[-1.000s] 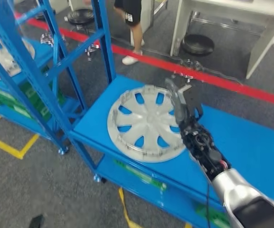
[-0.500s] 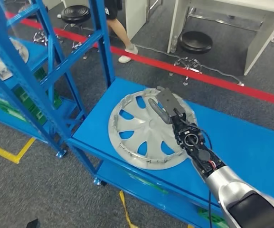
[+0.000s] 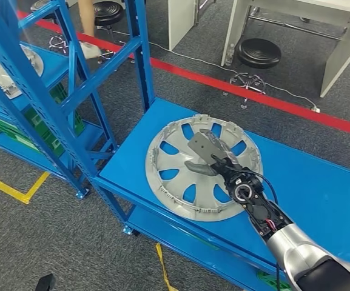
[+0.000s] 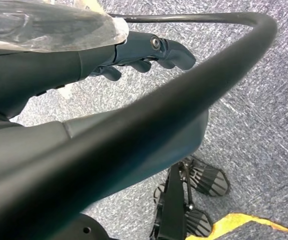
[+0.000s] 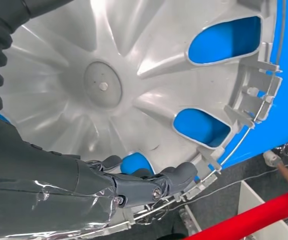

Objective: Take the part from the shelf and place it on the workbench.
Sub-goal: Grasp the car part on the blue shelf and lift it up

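The part is a silver hubcap point(image 3: 173, 159) lying flat, inner side up, on the blue shelf deck point(image 3: 319, 188). My right hand point(image 3: 207, 154) reaches in from the lower right and is spread palm down over the hubcap's middle, holding nothing. In the right wrist view its fingers point(image 5: 145, 185) stretch above the hubcap point(image 5: 104, 85) toward the clipped rim; whether they touch it I cannot tell. My left hand point(image 4: 149, 50) hangs over grey carpet with its fingers loosely out and nothing in them.
Blue shelf uprights and braces point(image 3: 141, 54) rise just left of the hubcap. Another hubcap point(image 3: 1, 82) lies on a shelf at far left. Behind the shelf run a red floor line point(image 3: 255, 91), a black stool point(image 3: 259, 53) and white table legs point(image 3: 338, 54). A person's foot point(image 3: 90, 51) stands upper left.
The camera view has shifted. My right hand has tipped from edge-up beside the hubcap's far side to flat over its middle. The person behind the shelf has walked off to the left.
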`<state>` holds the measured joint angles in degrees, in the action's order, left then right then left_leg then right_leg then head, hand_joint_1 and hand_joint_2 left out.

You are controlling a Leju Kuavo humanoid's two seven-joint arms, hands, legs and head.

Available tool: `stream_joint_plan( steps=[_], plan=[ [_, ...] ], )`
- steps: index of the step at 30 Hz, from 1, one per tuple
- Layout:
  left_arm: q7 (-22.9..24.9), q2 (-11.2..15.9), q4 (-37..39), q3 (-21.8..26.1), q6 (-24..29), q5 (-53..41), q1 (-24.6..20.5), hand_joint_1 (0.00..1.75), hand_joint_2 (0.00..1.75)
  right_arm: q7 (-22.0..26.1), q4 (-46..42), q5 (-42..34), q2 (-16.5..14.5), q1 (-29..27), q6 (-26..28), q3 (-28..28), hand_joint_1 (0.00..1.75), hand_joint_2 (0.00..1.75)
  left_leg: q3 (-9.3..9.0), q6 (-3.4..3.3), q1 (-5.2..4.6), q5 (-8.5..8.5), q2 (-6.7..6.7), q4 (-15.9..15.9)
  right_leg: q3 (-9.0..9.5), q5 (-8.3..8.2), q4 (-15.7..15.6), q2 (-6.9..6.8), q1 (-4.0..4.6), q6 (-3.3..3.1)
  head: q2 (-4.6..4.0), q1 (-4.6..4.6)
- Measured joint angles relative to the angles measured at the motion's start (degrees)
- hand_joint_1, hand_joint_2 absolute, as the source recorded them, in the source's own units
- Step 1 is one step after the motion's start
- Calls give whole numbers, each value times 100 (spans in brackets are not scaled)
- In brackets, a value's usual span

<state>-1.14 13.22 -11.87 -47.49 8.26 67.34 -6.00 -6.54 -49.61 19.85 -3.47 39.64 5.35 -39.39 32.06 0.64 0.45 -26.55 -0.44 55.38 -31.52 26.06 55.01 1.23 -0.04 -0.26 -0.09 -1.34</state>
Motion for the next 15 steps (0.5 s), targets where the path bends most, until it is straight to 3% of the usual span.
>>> stream_joint_plan(
  steps=[5, 15],
  plan=[
    [-12, 1, 0, -6, 1, 12, 0, 0, 0, -71, -85, 151, 22, -32, -198, -46, 0, 175, -4, 0, 1, 0, 0, -1, 0, 7, -1, -1, 0, 52, 0, 27],
    [-10, 1, 0, -7, 0, 92, 1, 0, 0, -501, -777, 333, 55, -274, -630, -213, 0, 175, -30, 4, 11, 2, 5, -26, 8, 9, 2, -1, 6, 53, 0, 75]
  ],
)
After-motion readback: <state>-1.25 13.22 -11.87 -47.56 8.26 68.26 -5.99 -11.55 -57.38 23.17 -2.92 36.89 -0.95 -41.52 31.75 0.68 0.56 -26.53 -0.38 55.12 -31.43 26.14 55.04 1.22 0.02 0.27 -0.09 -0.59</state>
